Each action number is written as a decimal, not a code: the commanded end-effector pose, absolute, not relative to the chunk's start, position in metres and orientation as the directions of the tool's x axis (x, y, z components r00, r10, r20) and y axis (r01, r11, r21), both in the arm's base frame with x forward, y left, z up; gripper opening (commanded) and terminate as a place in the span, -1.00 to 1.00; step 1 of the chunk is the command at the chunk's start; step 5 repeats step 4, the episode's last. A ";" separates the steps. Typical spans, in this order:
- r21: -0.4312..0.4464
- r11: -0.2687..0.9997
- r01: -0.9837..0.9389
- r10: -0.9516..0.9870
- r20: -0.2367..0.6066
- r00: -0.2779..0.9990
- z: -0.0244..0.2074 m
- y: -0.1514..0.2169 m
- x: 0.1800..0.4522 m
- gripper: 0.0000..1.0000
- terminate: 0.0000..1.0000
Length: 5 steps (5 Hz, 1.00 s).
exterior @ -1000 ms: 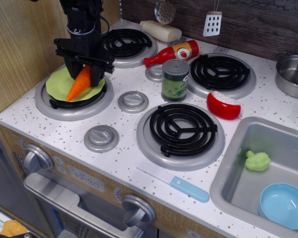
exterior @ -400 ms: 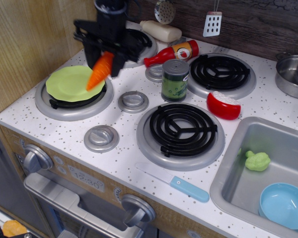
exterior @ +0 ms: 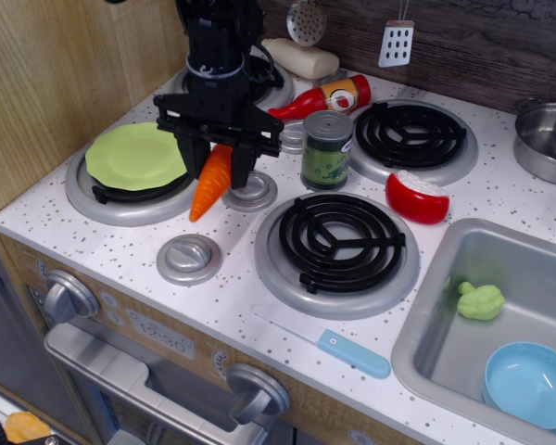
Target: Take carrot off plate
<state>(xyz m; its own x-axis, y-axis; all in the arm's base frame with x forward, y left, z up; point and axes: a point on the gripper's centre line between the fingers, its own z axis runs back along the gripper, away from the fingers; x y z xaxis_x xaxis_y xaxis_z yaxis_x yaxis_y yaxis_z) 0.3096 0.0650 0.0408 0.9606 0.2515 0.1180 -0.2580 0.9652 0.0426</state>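
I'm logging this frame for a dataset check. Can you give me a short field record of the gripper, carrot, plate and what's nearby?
gripper: shut on the carrot's top end
carrot: orange, tip angled down-left, right of the plate, between the two front burners
plate: lime green, bare, on the front-left burner
front-left burner
nearest neighbour: green can, upright, right of the gripper
behind: ketchup bottle lying on its side

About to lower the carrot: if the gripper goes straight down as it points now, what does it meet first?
Probably the countertop beside the front-left burner: the carrot tip in the gripper hangs just right of the plate. Depth is uncertain.
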 end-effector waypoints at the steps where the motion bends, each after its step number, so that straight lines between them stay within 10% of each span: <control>1: 0.002 0.980 -0.197 0.193 0.202 0.960 0.057 0.065 0.312 1.00 -1.00; 3: 0.002 0.980 -0.197 0.193 0.202 0.960 0.057 0.065 0.312 1.00 -1.00; 4: 0.002 0.980 -0.197 0.193 0.202 0.960 0.057 0.065 0.312 1.00 1.00; 5: 0.002 0.980 -0.197 0.193 0.202 0.960 0.057 0.065 0.312 1.00 1.00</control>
